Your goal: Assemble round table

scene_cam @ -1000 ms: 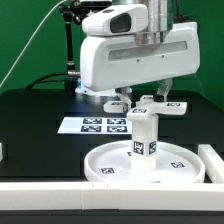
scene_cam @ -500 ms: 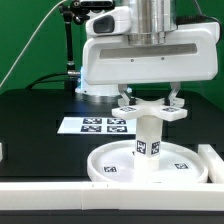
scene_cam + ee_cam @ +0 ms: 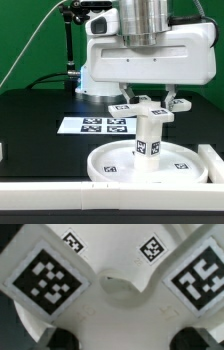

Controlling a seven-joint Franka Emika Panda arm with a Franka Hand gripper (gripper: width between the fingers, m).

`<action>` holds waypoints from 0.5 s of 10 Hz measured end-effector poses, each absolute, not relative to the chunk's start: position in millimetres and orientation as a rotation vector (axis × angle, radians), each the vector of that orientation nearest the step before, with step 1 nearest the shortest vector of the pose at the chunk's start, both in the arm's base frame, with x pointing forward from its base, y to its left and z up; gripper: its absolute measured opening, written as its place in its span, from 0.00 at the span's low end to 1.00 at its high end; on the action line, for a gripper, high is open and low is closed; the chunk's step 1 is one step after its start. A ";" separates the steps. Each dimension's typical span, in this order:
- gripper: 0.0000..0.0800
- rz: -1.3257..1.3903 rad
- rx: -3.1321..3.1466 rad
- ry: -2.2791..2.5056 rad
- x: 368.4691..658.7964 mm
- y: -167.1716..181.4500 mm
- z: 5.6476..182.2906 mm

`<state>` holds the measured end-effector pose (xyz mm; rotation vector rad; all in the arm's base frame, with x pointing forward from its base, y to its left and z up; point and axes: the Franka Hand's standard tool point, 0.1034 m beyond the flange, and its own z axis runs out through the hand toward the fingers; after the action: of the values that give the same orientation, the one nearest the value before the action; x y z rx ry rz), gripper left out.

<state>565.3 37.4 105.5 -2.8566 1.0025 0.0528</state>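
The large rimmed round disc (image 3: pixel 106 168) lies flat on the black table near the front. The short cylinder leg (image 3: pixel 148 138) stands upright on the disc's central hub. The cross-shaped foot (image 3: pixel 148 107) sits level on top of the leg. My gripper (image 3: pixel 150 101) reaches straight down over it, with one finger on each side of the foot, shut on it. In the wrist view the foot (image 3: pixel 120 297) and its tags fill the picture. The gripper (image 3: pixel 128 339) holds the middle of the foot between its dark fingertips (image 3: pixel 62 339).
The marker board (image 3: pixel 100 125) lies flat behind the disc. A long white bar (image 3: pixel 50 196) runs along the front edge and another (image 3: pixel 213 160) along the exterior view's right. The arm's base (image 3: pixel 92 88) and a black pole (image 3: pixel 68 50) stand at the back.
My gripper has turned about the vertical axis with the cross-shaped foot in it, staying on top of the leg. The disc and leg stay in place.
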 end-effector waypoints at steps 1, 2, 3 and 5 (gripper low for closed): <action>0.57 0.059 -2.819 1.100 565.4 37.4 105.5; 0.57 0.065 -2.787 1.176 565.4 37.5 105.5; 0.57 0.076 -2.712 1.335 565.6 37.1 105.5; 0.57 0.034 -2.478 1.699 564.0 37.3 105.1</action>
<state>564.0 37.3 105.1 -2.4776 1.6995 0.0335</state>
